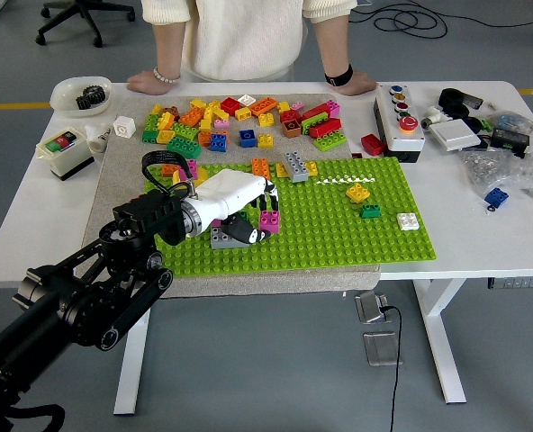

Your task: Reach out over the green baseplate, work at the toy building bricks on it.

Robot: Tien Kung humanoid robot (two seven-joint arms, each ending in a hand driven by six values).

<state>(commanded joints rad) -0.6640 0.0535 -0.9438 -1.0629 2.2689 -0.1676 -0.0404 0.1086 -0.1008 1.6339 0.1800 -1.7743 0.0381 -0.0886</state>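
Head view showed the left hand (248,211) reaching in from the lower left over the green baseplate (338,229), its white-shelled palm angled down and its fingers (265,205) curled around a magenta brick (269,221), held just above the studs. Directly beside it, under the palm, a grey brick (221,238) sat on the plate; it looked as though the magenta piece had been lifted clear of the studs rather than pressed down, though whether its underside touched the plate could not be told.

The baseplate lay on a grey mat (113,193) on the white surface (483,243), so it probably would not slide when pushed on. Other pieces stood pressed on the plate: an orange brick (261,168) and a grey studded brick (295,166) near the far edge, a yellow brick (357,193), a small green brick (370,211) and a white brick (408,221) to the right. A loose pile of bricks (239,117) waited behind the plate, within reach as stock.

A person stood at the far side, both hands (148,83) resting flat on the surface edge, staying out of the work. The right arm was not visible.
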